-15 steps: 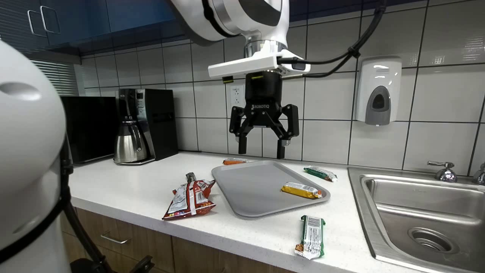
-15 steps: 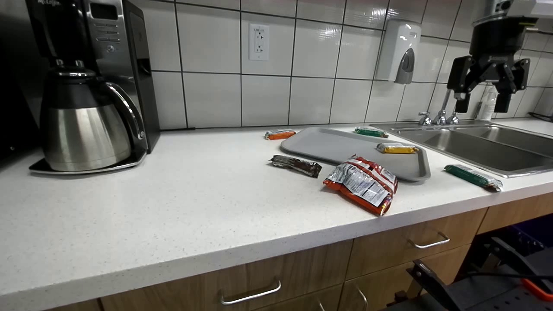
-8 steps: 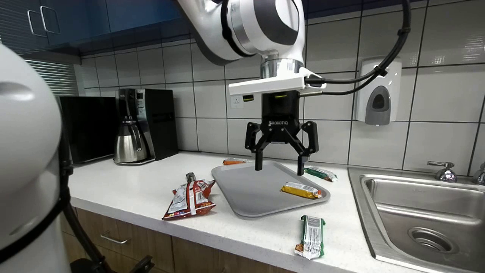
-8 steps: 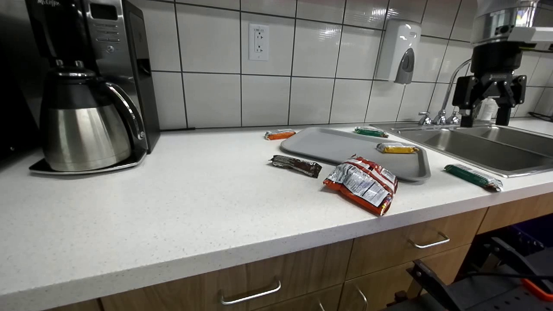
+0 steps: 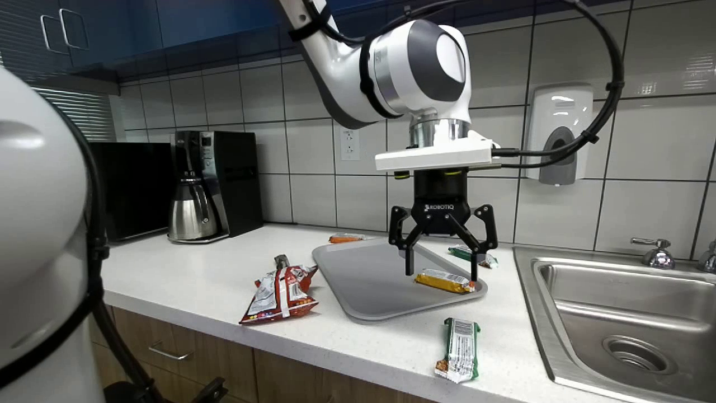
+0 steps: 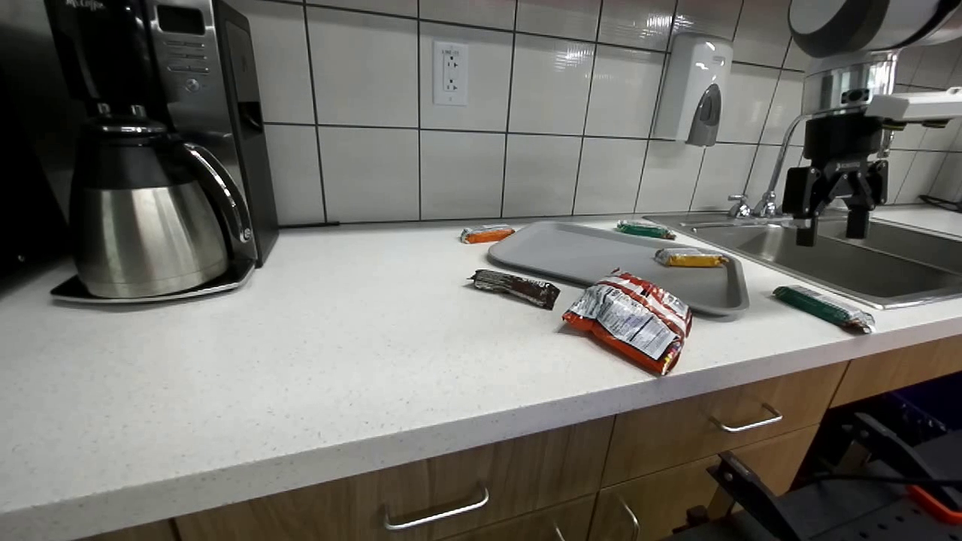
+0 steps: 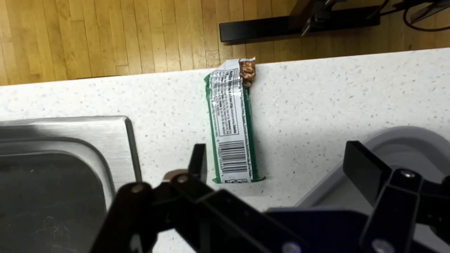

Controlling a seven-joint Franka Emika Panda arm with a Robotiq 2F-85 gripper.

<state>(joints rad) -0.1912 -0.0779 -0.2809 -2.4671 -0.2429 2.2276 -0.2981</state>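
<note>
My gripper (image 5: 442,271) is open and empty, pointing down above the counter; it also shows in an exterior view (image 6: 831,234) and the wrist view (image 7: 276,156). A green-and-white wrapped bar (image 7: 230,130) lies on the counter between the finger lines in the wrist view, closer to the left finger. It shows in both exterior views (image 5: 461,347) (image 6: 823,309), near the front edge. A yellow wrapped bar (image 5: 442,281) lies on the grey tray (image 5: 363,285), partly behind my fingers in that view. The tray's rim shows at right in the wrist view (image 7: 404,131).
A red snack bag (image 5: 282,296), a dark brown bar (image 6: 515,288), an orange bar (image 6: 486,234) and another green bar (image 6: 645,229) lie around the tray. The steel sink (image 5: 540,324) is beside the green-and-white bar. A coffee maker (image 5: 238,179) and soap dispenser (image 5: 561,106) stand behind.
My gripper has moved down, and to the right in an exterior view, staying open. The bars, bag and tray have not moved.
</note>
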